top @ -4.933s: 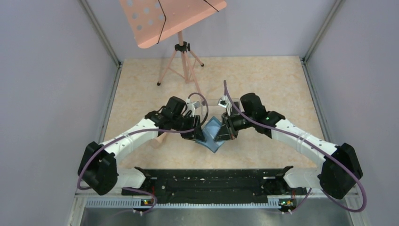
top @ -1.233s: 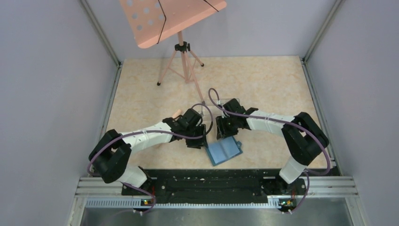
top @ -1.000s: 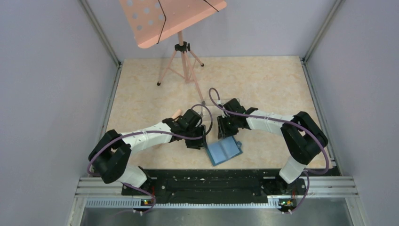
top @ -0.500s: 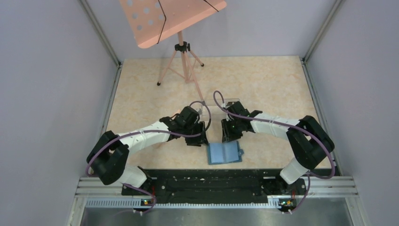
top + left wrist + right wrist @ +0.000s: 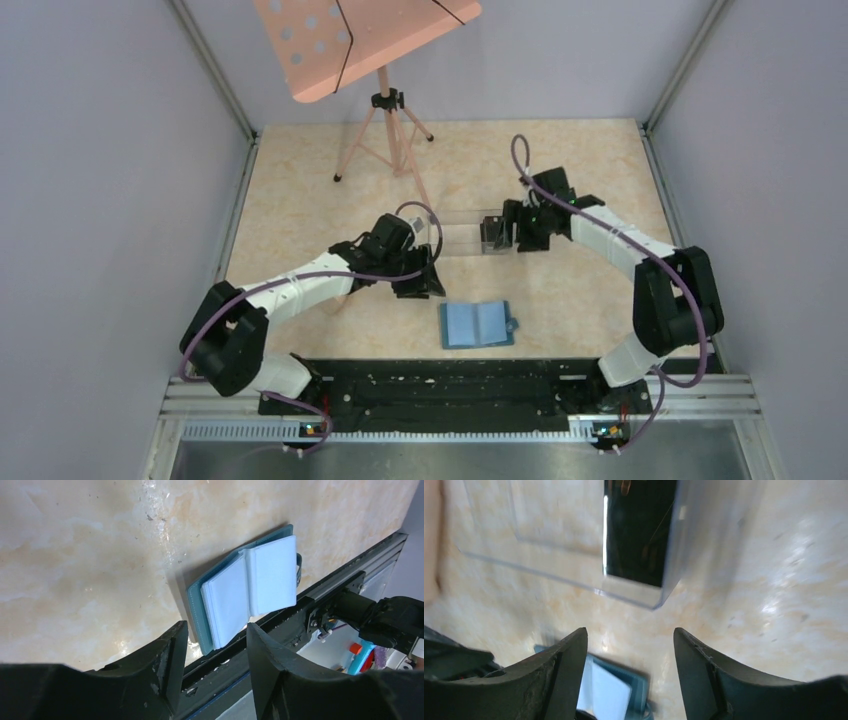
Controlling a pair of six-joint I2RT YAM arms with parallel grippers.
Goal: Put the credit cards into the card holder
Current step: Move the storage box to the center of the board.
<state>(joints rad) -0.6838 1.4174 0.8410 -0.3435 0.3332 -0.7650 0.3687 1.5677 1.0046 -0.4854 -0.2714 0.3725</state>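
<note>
The card holder (image 5: 476, 324) lies open and flat near the front rail, its light blue pockets facing up. It also shows in the left wrist view as the card holder (image 5: 247, 592). The credit cards (image 5: 639, 530) are a dark stack standing in one end of a clear plastic box (image 5: 458, 232). My right gripper (image 5: 497, 238) hovers over that end of the box, and the right gripper (image 5: 630, 635) is open and holds nothing. My left gripper (image 5: 422, 283) sits just left of and behind the card holder. The left gripper (image 5: 216, 630) is open, with nothing between its fingers.
A pink music stand (image 5: 365, 40) on a tripod (image 5: 388, 135) stands at the back of the table. The black front rail (image 5: 450, 385) runs just in front of the card holder. The grey walls (image 5: 120, 200) enclose the table on both sides.
My right arm has swung back and to the right, from the card holder to the clear box, and its jaws have widened. The card holder has settled flat and square. The left gripper has drawn back slightly.
</note>
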